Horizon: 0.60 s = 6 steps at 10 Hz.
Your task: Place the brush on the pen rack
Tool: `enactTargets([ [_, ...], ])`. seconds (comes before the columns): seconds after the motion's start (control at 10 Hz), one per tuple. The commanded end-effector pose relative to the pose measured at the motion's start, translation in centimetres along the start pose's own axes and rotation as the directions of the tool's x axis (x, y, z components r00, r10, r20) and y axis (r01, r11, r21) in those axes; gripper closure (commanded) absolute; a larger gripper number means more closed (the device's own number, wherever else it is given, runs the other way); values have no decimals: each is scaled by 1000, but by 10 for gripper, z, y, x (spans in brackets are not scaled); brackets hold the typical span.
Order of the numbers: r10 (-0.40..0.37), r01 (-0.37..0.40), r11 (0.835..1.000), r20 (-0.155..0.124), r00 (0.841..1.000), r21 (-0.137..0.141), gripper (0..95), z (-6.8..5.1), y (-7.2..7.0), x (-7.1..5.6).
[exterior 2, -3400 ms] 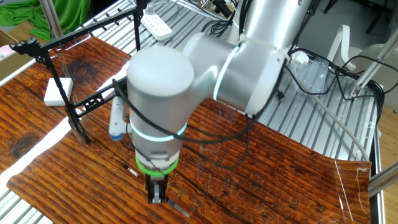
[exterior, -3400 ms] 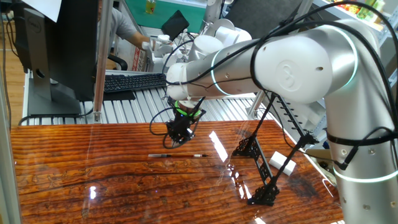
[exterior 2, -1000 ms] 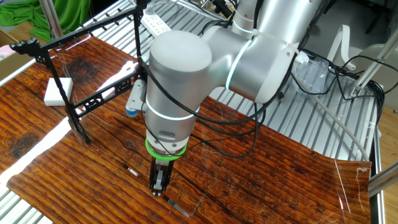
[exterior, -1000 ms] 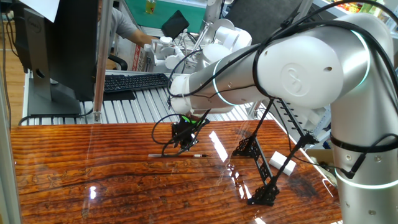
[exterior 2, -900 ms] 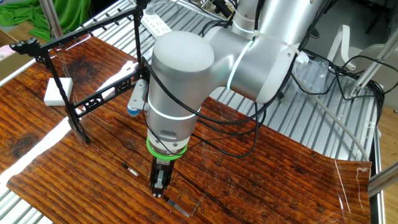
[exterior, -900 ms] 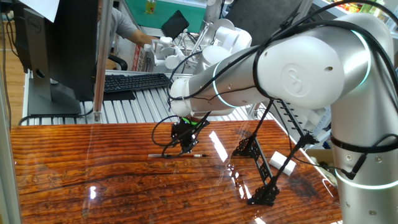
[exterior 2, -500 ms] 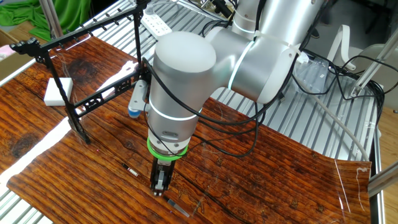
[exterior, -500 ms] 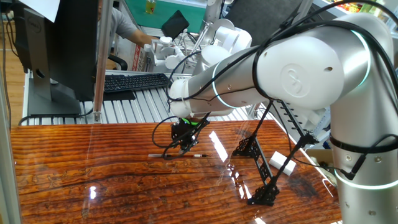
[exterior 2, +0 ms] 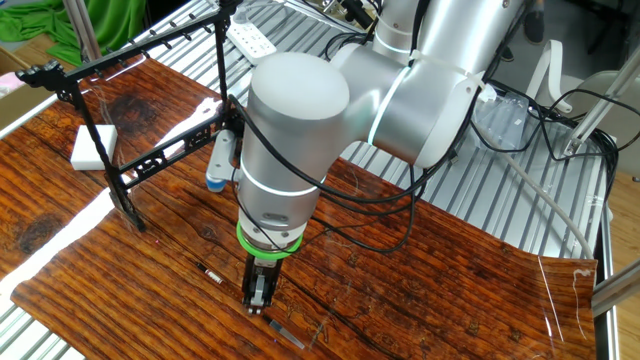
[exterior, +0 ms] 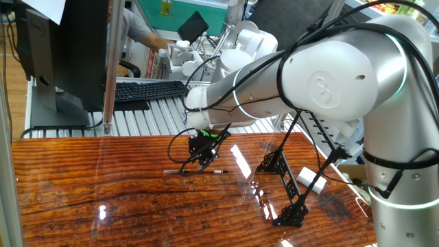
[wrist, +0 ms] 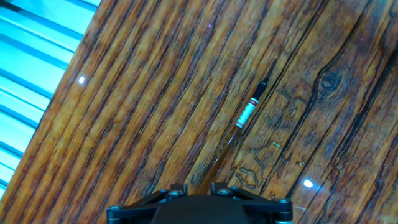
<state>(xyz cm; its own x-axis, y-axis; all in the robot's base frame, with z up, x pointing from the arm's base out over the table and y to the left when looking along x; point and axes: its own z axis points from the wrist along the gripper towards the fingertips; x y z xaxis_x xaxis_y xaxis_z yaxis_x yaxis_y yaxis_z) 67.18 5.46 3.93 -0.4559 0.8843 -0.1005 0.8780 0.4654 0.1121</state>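
Directly beneath the black two-finger gripper [exterior 2: 258, 296], the thin dark brush [wrist: 239, 127] lies flat on the wooden table [exterior 2: 420, 290].
Narrowed jaws point down at its shaft; grip uncertain. Black rod pen rack [exterior: 285, 180] stands well apart, off the brush's dark end.

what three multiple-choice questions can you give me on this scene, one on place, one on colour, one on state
1. Where is the brush?
A. flat on the wooden table
B. on the pen rack
C. on the keyboard

2. What colour is the small block by the pen rack?
A. red
B. white
C. green

3. How does the gripper stand?
A. lifted high and tilted sideways
B. resting on the pen rack
C. pointing down, low over the brush's middle

Answers:
1 A, the thin stick lies along the wood grain, apart from the rack.
2 B, it shows pale white against the dark wood.
3 C, both fixed views show the fingers just above the table over the brush.
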Motion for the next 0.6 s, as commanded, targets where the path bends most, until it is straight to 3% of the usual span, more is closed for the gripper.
enactTargets([
  [0.1,0,0,1000,4,1000,2,950,0,-1,0],
  [0.5,-13,13,1000,20,1000,7,950,0,-1,0],
  [0.6,-7,7,1000,12,1000,3,950,0,-1,0],
])
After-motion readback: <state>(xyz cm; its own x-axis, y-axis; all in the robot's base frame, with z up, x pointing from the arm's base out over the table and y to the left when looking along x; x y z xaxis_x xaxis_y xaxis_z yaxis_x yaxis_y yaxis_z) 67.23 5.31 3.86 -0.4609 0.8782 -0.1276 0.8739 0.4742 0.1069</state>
